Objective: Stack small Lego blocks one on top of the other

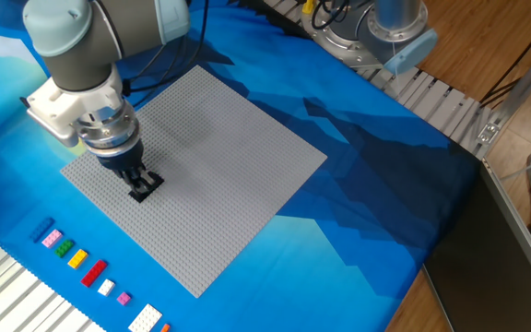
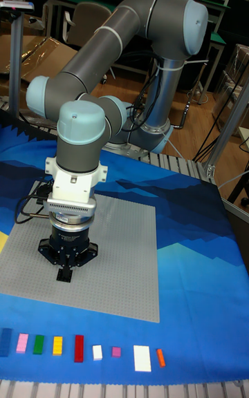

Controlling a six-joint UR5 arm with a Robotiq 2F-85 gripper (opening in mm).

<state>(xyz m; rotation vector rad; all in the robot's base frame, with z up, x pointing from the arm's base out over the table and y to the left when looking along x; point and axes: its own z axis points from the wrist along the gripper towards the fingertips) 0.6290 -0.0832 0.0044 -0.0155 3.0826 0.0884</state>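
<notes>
The black Lego block (image 1: 143, 189) lies on the grey baseplate (image 1: 219, 157), near its front-left edge. The gripper (image 1: 139, 180) points straight down onto it, fingers closed together (whether they pinch it, I cannot tell). A row of spare bricks (image 2: 76, 347), including a blue one (image 1: 42, 231), lies off the baseplate along the cloth's front edge.

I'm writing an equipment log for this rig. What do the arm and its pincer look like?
The arm has thick dark grey tube links with pale blue-grey joint caps. A white block sits at the wrist above a ringed metal collar. The pincer is black. Dark cables trail behind.
</notes>
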